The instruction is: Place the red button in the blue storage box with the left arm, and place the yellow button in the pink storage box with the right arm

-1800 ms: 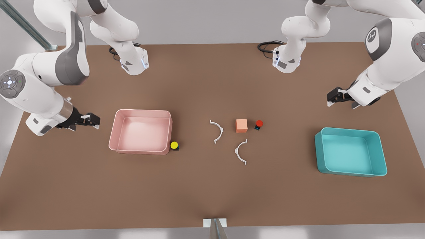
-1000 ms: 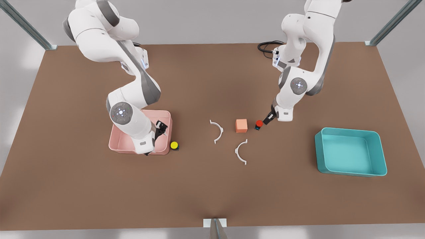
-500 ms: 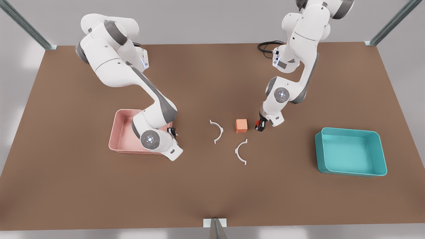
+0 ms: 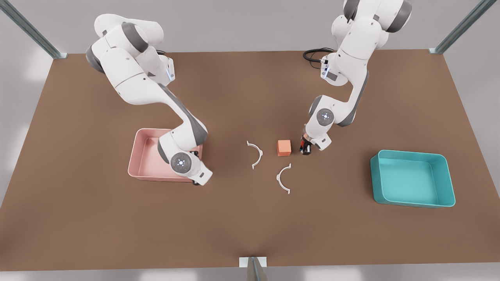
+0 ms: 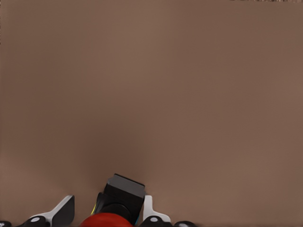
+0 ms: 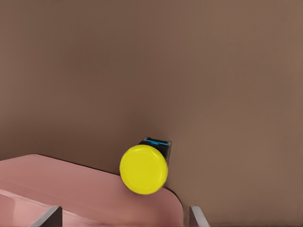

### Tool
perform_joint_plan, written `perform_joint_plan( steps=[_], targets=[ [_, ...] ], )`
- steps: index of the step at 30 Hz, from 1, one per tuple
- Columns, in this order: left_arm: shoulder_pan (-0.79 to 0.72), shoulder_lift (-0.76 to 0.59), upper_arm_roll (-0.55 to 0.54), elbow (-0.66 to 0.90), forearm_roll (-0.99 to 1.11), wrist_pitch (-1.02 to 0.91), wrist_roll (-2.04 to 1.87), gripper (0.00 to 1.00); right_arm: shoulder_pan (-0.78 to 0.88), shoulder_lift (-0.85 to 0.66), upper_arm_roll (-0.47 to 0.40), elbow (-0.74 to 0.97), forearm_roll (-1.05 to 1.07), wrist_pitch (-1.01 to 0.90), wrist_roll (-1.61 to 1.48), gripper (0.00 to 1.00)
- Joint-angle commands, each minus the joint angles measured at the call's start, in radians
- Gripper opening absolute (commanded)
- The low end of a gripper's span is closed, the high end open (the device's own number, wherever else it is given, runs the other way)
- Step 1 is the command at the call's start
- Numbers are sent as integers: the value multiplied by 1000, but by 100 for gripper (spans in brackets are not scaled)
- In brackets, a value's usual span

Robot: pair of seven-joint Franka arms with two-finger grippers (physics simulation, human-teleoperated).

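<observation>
- Grasp step, both arms. Left gripper [image 4: 305,150] is down over the red button [image 5: 108,219] beside the orange cube [image 4: 284,147], fingers spread either side, not closed.
- Right gripper [image 6: 124,218] is open above the yellow button [image 6: 143,169], which touches the pink box [image 4: 142,156] corner.
- Next: close, lift, carry red to the blue box [image 4: 413,178].

**A simulated lab bench**

I'm working a rendered test cell: a bare brown table [image 4: 242,218] with two white Franka arms [image 4: 148,89] bolted on, grey metal frame struts [image 4: 463,25] at the corners, and plain grey walls.
</observation>
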Motion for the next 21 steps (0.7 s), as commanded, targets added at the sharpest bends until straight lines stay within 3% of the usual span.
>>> perform_joint_plan(
  steps=[1,4,11,18,21],
  targets=[
    [-3,-1,0,6,1,6,-153,77,1,-2,-3,-4,-2,118,47,100],
    [-22,-1,0,9,-2,6,-160,75,12,-17,-3,-6,-1,187,73,100],
    [-22,-21,0,9,1,-1,-146,59,9,26,-25,-24,2,197,77,100],
    [-11,-131,18,7,10,-102,-51,54,32,6,-26,-51,-1,227,90,100],
    [-10,-229,100,23,101,-204,28,53,30,-24,-26,-114,-1,282,110,100]
  ],
)
